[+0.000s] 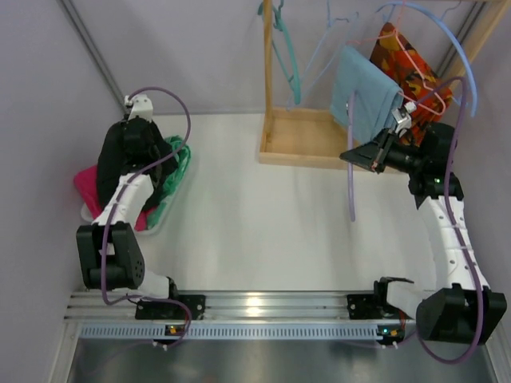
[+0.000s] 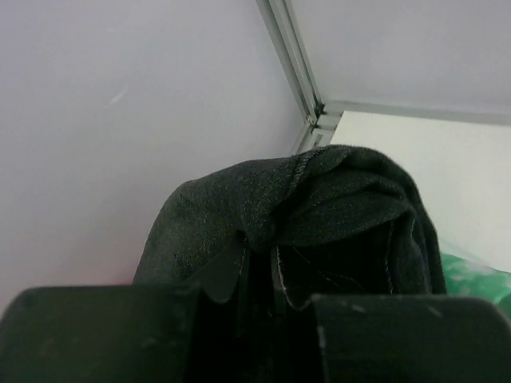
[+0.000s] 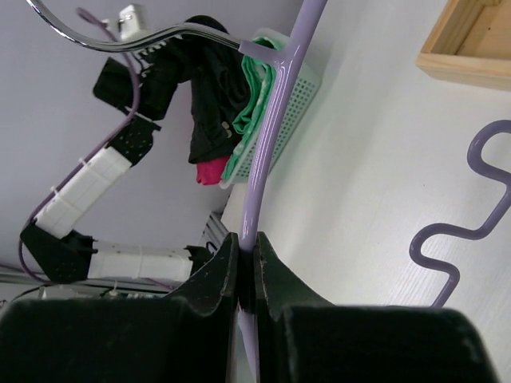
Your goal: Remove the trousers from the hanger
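The black trousers point(image 1: 120, 155) hang bunched from my left gripper point(image 1: 132, 132) over the white basket point(image 1: 164, 211) at the far left. In the left wrist view the dark cloth point(image 2: 319, 191) is pinched between the fingers of the left gripper point(image 2: 259, 255). My right gripper point(image 1: 349, 155) is shut on the thin purple hanger point(image 1: 350, 195), held above the table to the right, in front of the wooden rack. In the right wrist view the purple bar point(image 3: 267, 144) runs through the right gripper point(image 3: 247, 243), and no cloth hangs on it. The trousers point(image 3: 204, 88) show far behind.
The basket holds green cloth point(image 1: 177, 159) and pink cloth point(image 1: 86, 185). A wooden rack point(image 1: 299, 140) stands at the back right with a teal hanger point(image 1: 287, 56), a blue garment point(image 1: 363, 96) and an orange patterned one point(image 1: 407, 64). Walls close in on the left and back.
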`<move>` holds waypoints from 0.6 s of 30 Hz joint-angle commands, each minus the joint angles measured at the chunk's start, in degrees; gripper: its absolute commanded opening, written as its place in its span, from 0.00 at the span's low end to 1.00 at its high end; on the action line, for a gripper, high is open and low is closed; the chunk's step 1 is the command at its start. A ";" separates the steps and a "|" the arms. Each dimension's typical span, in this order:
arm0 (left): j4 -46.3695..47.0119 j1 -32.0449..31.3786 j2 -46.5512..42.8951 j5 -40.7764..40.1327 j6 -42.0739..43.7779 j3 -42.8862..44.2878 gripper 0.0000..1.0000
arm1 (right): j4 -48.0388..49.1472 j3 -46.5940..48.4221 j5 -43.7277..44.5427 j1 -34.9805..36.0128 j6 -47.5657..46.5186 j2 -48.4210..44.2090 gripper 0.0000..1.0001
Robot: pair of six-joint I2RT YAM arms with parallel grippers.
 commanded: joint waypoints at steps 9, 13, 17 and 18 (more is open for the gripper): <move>2.89 1.56 4.97 4.48 -6.62 -0.98 0.98 | 2.00 7.89 2.05 0.67 4.84 -5.04 0.00; 0.96 1.74 -1.89 9.06 -10.56 -2.65 0.98 | 9.99 5.52 -0.94 0.67 16.51 -5.56 0.00; -1.58 1.65 -8.40 13.19 -12.42 -2.92 0.98 | 12.63 6.66 -1.82 1.19 18.99 -5.30 0.00; -2.20 1.65 -9.80 14.16 -12.86 -2.92 0.98 | 12.55 7.88 -1.73 1.28 19.70 -4.86 0.00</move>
